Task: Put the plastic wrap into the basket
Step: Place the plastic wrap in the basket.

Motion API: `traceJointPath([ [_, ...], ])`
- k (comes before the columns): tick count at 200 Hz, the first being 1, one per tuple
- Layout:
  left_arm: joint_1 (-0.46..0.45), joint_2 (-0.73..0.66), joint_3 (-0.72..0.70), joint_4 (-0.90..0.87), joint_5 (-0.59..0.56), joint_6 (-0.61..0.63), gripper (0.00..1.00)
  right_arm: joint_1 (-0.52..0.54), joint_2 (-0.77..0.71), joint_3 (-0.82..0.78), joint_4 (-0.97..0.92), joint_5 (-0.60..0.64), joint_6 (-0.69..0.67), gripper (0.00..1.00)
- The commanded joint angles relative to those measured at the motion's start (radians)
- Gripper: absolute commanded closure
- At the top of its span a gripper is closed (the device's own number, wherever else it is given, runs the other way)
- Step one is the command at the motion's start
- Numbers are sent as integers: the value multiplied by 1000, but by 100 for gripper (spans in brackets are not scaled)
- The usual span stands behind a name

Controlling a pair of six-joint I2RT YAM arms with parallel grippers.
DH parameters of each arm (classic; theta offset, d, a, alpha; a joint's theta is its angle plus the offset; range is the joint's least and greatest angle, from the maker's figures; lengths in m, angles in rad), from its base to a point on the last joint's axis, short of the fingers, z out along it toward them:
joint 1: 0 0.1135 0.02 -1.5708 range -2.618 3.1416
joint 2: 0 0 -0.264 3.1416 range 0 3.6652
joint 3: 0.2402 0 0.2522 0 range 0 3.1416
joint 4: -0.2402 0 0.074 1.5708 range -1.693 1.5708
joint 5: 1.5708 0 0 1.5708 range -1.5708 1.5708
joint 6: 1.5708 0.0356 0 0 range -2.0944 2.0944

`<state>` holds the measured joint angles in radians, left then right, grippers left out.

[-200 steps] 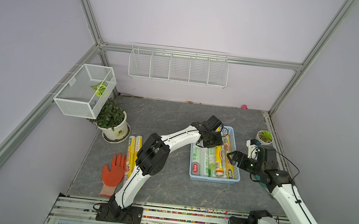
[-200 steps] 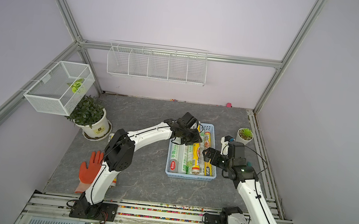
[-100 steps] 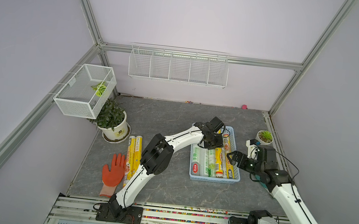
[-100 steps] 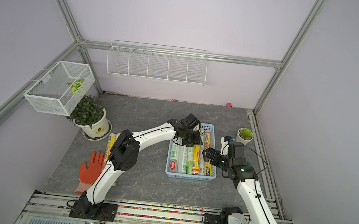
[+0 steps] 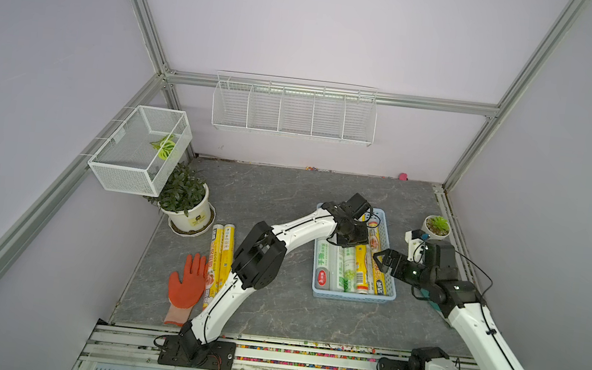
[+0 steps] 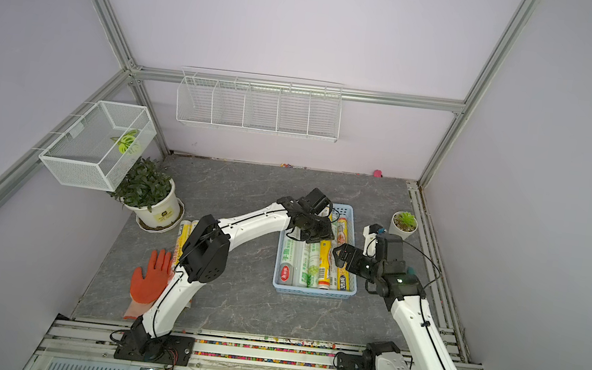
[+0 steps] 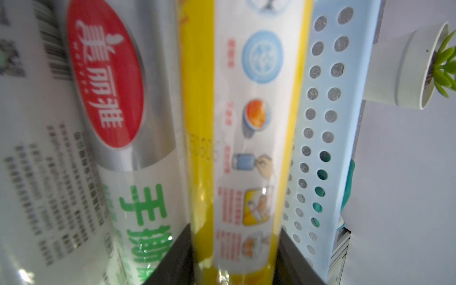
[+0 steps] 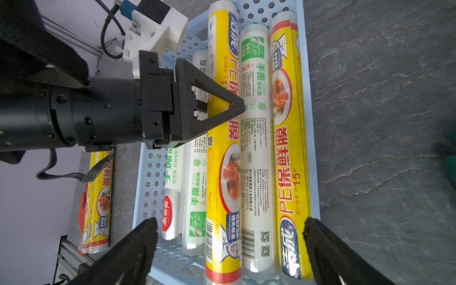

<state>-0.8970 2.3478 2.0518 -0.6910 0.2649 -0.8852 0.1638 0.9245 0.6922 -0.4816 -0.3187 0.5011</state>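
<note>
The light blue basket [image 5: 351, 298] [image 6: 312, 291] [image 8: 312, 123] holds several plastic wrap rolls lying lengthwise, yellow and whitish-clear. My left gripper [image 5: 352, 237] [image 6: 313, 234] [image 7: 234, 246] [image 8: 222, 106] reaches down into the basket's far half. Its black fingers [image 7: 177, 249] press both sides of a yellow roll [image 7: 246, 123] [image 8: 223, 172] [image 5: 362, 261] that lies among the others. My right gripper [image 5: 383, 260] [image 6: 341, 255] [image 8: 232, 249] hovers at the basket's right side, open and empty. Two more yellow rolls [image 5: 219, 257] [image 6: 183, 237] [image 8: 98, 197] lie on the table at the left.
An orange glove [image 5: 186, 287] lies beside the two loose rolls. A large potted plant [image 5: 185, 199] stands under a white wire-mesh box [image 5: 137, 151] at the left. A small succulent pot [image 5: 436, 226] [image 7: 407, 66] stands right of the basket. A long wire rack [image 5: 294, 110] hangs on the back wall.
My left gripper has sunk a little lower into the basket with the yellow roll between its fingers. The right arm has stayed where it was.
</note>
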Motion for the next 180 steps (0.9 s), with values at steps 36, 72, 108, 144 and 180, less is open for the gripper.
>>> traceJointPath([
  [36,-2,-107,-38,-59,-57,18,44,-2,-7,10,18,-25,19,2],
  [72,-3,-225,-162,-6,-94,25,34,-1,-7,16,48,-56,46,2],
  [108,-3,-395,-355,100,-177,48,27,16,3,38,93,-106,82,2],
  [144,0,-546,-526,155,-297,52,24,160,48,68,142,-4,93,2],
  [180,23,-697,-689,142,-457,33,21,354,171,145,174,146,84,2],
])
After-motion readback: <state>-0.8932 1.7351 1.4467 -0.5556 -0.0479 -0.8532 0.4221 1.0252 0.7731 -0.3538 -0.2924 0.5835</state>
